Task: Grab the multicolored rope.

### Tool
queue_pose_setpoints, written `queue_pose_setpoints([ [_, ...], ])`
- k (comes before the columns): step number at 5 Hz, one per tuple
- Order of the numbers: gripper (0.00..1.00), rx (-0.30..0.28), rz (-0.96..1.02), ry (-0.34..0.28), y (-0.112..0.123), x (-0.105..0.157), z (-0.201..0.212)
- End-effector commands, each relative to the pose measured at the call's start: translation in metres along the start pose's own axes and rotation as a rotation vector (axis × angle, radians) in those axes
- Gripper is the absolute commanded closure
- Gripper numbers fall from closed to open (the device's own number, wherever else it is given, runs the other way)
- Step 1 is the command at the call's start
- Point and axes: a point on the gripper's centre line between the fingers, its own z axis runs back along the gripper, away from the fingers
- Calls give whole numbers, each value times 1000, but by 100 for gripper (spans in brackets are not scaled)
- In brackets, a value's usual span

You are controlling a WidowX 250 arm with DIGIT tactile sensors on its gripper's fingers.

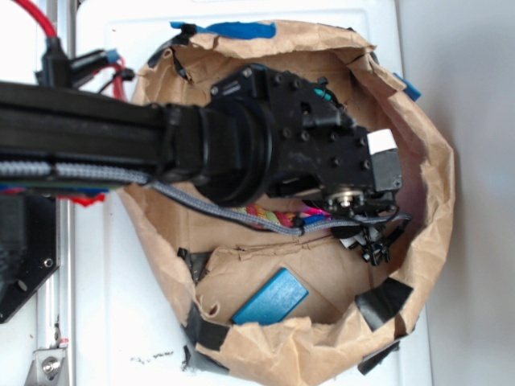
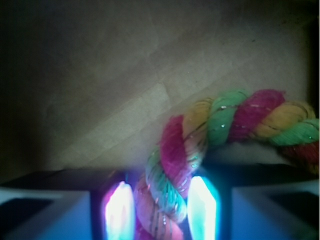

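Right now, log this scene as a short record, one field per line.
container: brown paper bag lying open, edges held with black tape
target: multicolored rope, curved on the bag's floor
gripper: gripper straddling the rope, one lit finger on each side
contact: fingers sit close against the rope; a firm squeeze cannot be confirmed
other item: blue flat block lying nearer the bag's edge, apart from the rope
cable: grey braided cable running along the arm, crossing over the rope in the exterior view
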Motion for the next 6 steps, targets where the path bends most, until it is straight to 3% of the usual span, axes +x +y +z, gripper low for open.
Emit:
queue_pose_setpoints([
  [1, 100, -36, 7, 8, 3, 4, 6],
  [2, 100, 4, -11, 19, 6, 10, 21],
  [3, 100, -16, -90, 16, 11, 9, 63],
  [4, 100, -25, -261, 11, 11, -8, 115],
  [5, 100, -75, -352, 66, 24, -19, 149],
  [6, 100, -129, -440, 83, 33, -23, 179],
])
